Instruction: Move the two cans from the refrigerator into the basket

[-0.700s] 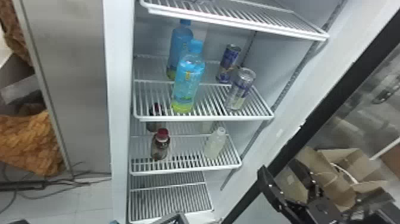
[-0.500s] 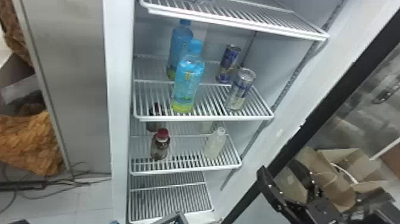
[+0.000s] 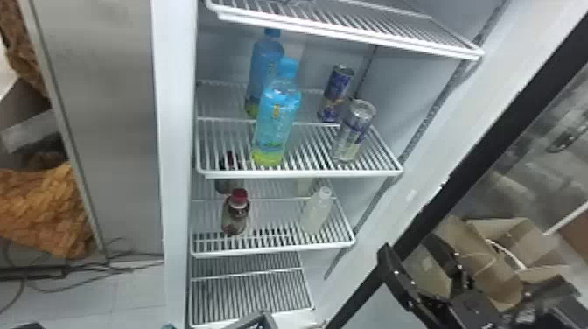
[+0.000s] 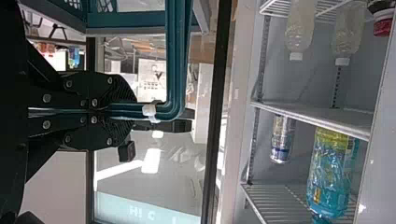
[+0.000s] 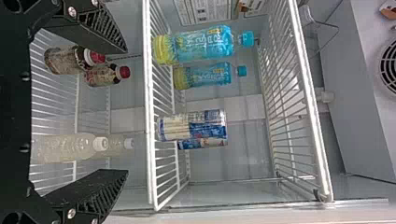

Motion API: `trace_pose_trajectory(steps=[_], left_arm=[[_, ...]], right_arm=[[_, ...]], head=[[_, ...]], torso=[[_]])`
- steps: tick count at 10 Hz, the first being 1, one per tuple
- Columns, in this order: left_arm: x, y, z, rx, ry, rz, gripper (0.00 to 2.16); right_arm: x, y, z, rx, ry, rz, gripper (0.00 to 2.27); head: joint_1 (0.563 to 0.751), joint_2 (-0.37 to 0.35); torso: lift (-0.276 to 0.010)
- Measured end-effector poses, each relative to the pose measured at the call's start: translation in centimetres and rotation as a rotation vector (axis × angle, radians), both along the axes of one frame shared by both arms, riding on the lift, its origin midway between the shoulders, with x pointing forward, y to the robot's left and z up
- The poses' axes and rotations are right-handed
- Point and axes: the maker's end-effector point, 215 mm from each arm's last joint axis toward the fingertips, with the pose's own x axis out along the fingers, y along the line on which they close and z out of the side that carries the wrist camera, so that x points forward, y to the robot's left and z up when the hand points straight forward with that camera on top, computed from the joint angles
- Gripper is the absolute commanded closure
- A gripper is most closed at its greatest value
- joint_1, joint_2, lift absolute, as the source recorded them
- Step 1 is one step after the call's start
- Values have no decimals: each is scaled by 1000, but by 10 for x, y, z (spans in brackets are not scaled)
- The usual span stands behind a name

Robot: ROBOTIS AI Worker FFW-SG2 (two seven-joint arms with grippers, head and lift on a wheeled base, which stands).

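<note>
Spreading wide apart, the jaws of the right gripper (image 5: 127, 111) held nothing and faced into the refrigerator (image 3: 175, 131). The left gripper (image 4: 123, 111) had its jaws together, clamped on the handle (image 4: 175, 60) of the teal basket (image 4: 126, 19), which hung outside the refrigerator. Beyond the right gripper, the near can (image 3: 354, 131) stood upright by the front edge of the shelf (image 3: 302, 174), and the far can (image 3: 336, 94) stood upright just behind it. The two blue bottles shared that shelf, on the robot's left of the cans. Judging by this, the job was at its start: the basket was in hand, but neither can had been moved. Both had yet to be gripped, lifted out and lowered into the basket, and the near one seemed the sensible first pick, since it partly blocked the other.
</note>
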Motion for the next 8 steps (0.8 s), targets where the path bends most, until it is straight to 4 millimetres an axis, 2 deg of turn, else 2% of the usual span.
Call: trace_pose_trajectory(steps=[2, 8], left_arm=[[0, 0, 0, 0, 1, 0, 1197], [-1, 0, 0, 0, 0, -3, 1197]], right_arm=[[8, 1, -1, 3, -11, 0, 130], [51, -9, 3, -15, -68, -50, 130]], head=[[695, -350], [695, -350]], torso=[[-35], [-35]])
